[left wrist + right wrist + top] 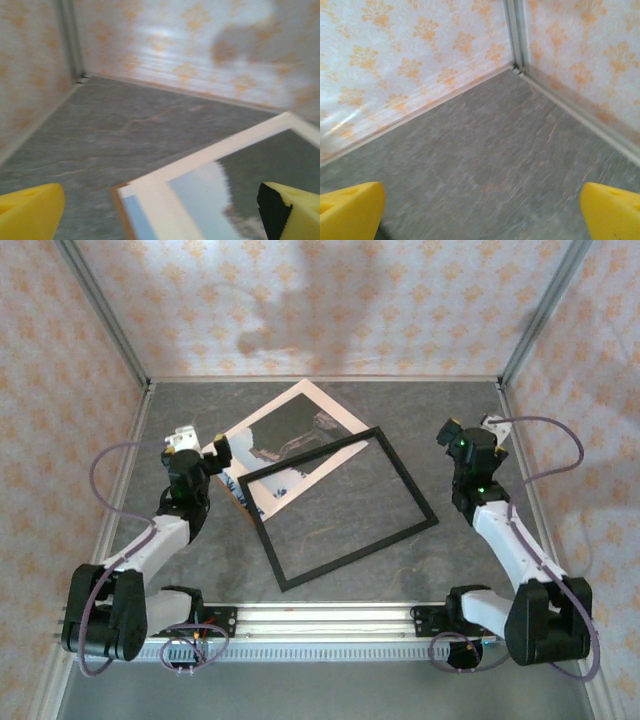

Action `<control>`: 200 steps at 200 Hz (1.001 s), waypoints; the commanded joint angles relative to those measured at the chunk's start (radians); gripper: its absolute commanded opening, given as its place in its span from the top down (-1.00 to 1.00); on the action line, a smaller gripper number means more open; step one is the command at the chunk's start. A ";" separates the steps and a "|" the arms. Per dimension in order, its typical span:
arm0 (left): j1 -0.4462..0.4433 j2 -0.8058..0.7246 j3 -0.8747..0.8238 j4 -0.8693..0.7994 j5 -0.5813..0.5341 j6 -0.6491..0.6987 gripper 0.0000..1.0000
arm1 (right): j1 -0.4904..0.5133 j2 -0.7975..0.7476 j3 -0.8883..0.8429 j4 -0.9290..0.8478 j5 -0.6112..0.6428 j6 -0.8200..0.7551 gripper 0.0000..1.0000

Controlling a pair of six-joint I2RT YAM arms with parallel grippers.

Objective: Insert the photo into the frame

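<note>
You have the photo [298, 426] lying flat and skewed on the grey table [430, 405], back and left of centre: white border, dark hill, pale sky. The thin black frame [407, 475] lies over its near part. In the left wrist view the print is blurred and cut off, and a brown edge [121, 212] beneath it is unclear. The left gripper [200, 445] at the photo's left corner and the right gripper [470, 429] over bare table both gape wide, empty

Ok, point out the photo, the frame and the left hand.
the photo [287, 430], top external view, dark printed area.
the frame [407, 475], top external view, its right bar.
left hand [200, 443], top external view, midway between its fingertips.
</note>
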 commanded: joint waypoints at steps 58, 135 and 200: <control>-0.244 0.367 0.491 -0.709 0.389 0.200 -0.88 | 0.208 0.056 0.091 -0.662 -0.109 0.223 -0.93; -0.315 0.875 1.040 -1.160 0.317 0.490 -0.57 | 0.209 0.155 0.106 -0.610 -0.211 0.205 -0.95; -0.315 1.040 1.250 -1.290 0.304 0.512 -0.27 | 0.210 0.226 0.128 -0.584 -0.237 0.199 -0.96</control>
